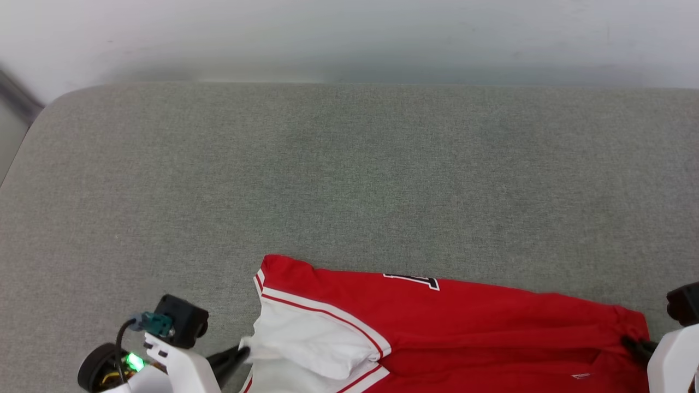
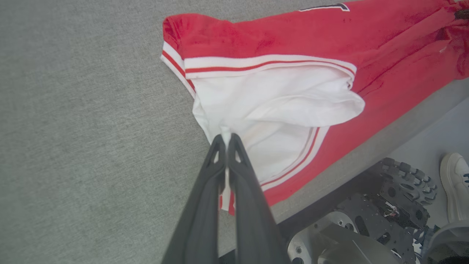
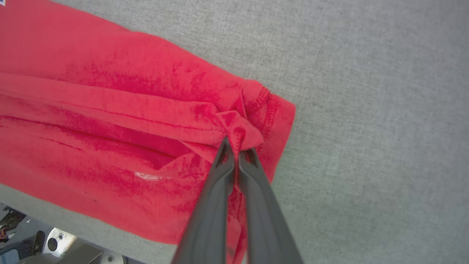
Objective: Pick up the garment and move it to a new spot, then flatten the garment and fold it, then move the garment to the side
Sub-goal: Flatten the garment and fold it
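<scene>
Bright red jersey shirt [image 1: 469,316] with white sleeves, gripped at both ends.
Left fingers [image 2: 205,205] clamp sleeve [image 2: 278,99], right fingers [image 3: 212,205] clamp hem [image 3: 267,106]; left wrist view includes white shoe [image 2: 454,183].

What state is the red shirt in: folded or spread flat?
Folded over, not spread flat: the garment lies in overlapping creased red layers, its white sleeve doubled onto the red body.

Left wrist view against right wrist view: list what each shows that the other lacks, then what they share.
Left wrist view, not the right: the white sleeve of the garment with striped trim, the left gripper shut on that sleeve's edge, a person's white shoe. Right wrist view, not the left: the hem's stitching, and a close look at the right gripper pinching bunched red cloth beside it. Both: red cloth on the grey cushion.
</scene>
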`<state>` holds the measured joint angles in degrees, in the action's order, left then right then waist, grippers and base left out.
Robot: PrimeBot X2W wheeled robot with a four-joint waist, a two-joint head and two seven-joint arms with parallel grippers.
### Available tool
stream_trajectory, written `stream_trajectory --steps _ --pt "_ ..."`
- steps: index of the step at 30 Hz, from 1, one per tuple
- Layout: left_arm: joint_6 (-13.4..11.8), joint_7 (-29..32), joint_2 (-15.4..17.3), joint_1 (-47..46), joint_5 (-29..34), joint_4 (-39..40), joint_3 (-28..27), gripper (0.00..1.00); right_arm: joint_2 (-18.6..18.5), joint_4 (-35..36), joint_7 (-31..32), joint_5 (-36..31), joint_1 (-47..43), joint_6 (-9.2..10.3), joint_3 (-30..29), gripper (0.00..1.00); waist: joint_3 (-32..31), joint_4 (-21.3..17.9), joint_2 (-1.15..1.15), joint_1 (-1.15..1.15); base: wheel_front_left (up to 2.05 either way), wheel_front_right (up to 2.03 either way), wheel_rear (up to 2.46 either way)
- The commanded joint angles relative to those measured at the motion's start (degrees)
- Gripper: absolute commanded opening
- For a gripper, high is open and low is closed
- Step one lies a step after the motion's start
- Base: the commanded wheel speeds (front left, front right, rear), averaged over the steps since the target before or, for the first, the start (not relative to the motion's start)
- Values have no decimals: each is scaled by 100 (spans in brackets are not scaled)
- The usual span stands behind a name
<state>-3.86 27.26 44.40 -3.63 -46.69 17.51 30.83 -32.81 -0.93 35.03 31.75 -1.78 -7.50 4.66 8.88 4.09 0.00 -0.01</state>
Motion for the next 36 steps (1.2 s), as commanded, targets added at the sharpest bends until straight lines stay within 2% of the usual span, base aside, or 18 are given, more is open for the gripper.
stream_trajectory --steps 1,10,15,21,22,23,24,29,36 --pt "13 -45 10 116 -2 -81 36 0 -112 34 -18 -21 -116 2 81 0 4 9 0 1 0 0 0" --pt "231 -61 -269 95 97 -609 409 0 -540 -64 -180 29 -224 2 603 0 94 33 0 1 0 0 0" --pt "394 -108 -330 -78 413 -968 664 0 -737 -186 -356 -62 -98 2 957 0 127 21 0 1 0 0 0" --pt "491 -265 -560 -161 603 -1386 864 0 -793 -413 -590 -53 49 2 1328 0 75 -7 0 1 0 0 0" --pt "489 -290 -577 -161 659 -1455 891 15 -784 -472 -610 -51 53 2 1365 21 50 -9 0 1 0 0 0" --pt "475 -323 -582 -167 735 -1527 927 53 -770 -502 -662 -49 68 2 1406 48 16 -14 0 1 0 0 0" --pt "469 -362 -596 -155 792 -1574 964 100 -725 -544 -701 -12 89 2 1399 100 -17 -22 0 1 0 0 0" --pt "361 -854 -895 -36 650 -1705 809 100 -596 -606 -855 112 126 3 1267 100 -223 -27 0 1 0 0 0" --pt "80 -1939 -1116 17 594 -1605 247 100 -266 -155 -909 346 -20 2 758 100 -446 -39 0 1 0 0 0"
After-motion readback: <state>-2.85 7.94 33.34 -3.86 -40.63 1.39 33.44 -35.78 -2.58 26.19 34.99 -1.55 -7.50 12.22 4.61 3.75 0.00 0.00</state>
